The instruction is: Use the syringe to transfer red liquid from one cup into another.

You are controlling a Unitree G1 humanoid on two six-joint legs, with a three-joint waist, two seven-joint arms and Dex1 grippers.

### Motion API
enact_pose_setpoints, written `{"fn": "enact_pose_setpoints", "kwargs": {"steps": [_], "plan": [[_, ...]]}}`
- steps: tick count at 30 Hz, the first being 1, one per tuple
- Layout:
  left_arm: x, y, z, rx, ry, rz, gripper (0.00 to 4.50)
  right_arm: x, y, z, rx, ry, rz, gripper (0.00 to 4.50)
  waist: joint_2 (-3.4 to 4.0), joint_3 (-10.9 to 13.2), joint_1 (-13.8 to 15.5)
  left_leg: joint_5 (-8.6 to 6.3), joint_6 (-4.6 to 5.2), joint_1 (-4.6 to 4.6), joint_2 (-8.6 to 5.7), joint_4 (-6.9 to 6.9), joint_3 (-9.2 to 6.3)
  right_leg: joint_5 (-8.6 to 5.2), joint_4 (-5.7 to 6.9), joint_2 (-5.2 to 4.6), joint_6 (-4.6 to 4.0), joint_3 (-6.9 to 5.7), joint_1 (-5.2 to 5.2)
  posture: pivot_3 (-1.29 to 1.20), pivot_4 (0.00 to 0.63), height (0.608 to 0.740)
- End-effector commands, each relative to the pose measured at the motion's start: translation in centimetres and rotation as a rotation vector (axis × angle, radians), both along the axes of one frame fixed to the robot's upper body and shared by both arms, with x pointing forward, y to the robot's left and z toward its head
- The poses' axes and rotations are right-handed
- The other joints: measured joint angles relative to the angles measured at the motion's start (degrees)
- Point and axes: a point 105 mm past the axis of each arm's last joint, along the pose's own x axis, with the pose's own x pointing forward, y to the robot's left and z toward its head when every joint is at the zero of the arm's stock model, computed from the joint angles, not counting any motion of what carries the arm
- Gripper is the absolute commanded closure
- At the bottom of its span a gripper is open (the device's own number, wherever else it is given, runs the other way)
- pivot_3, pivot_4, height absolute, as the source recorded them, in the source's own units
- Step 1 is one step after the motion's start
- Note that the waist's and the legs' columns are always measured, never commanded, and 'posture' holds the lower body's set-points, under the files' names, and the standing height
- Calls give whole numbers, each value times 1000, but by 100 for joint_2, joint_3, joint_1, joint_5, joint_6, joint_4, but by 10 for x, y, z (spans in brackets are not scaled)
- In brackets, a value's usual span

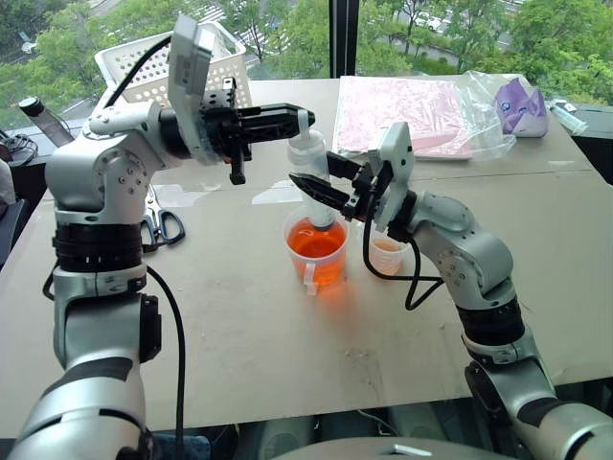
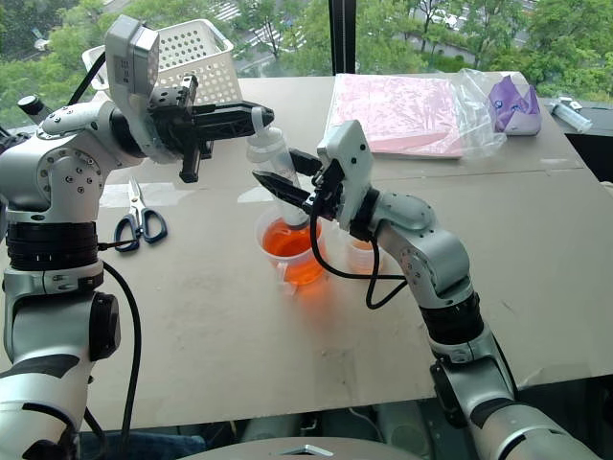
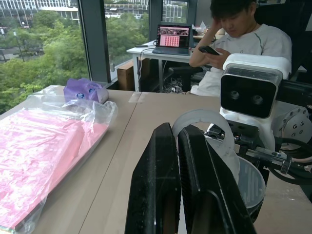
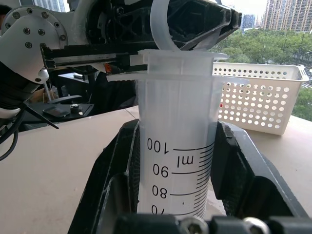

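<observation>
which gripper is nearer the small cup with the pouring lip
Right. The right gripper clamps the syringe barrel over the larger cup, with the small cup just beside its wrist. The left gripper grips the plunger ring higher up, farther away.

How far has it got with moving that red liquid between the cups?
Early stage. Done: the right gripper holds the large clear syringe upright, tip in the wide handled cup of orange-red liquid. In hand: the left gripper has shut on the white plunger ring, plunger looking fully in. Left: drawing liquid up and emptying it into the smaller clear cup.
</observation>
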Motion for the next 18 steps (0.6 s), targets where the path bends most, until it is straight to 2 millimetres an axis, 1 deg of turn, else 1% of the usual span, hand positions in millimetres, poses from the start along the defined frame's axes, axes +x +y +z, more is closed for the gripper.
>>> {"fn": "enact_pose_setpoints", "kwargs": {"steps": [1,4,8,11,18], "plan": [[-9,-4,19,-26,-76,-17,4450,-10,7,9,29,-45,36,2956,0,0,0,0,0,0,0,0,0,0,0,0,0,0,0,0,150,740],[-7,-2,22,-43,-86,7,4450,-11,7,7,28,-42,36,2956,0,0,1,0,0,0,0,0,0,0,0,0,0,0,0,0,150,740],[-6,-1,33,-99,-94,15,4450,-12,7,3,15,-43,39,2956,0,0,1,0,0,0,0,0,0,0,0,0,0,0,0,0,150,740],[-9,-1,35,-119,-88,-4,4450,-12,8,1,7,-46,44,2956,0,0,0,0,0,0,0,0,0,0,0,0,0,0,0,0,150,740],[-7,3,37,-146,-72,11,4450,-12,9,-2,13,-43,46,2956,0,0,-1,0,0,0,0,0,0,0,0,0,0,0,0,0,150,740]]}}
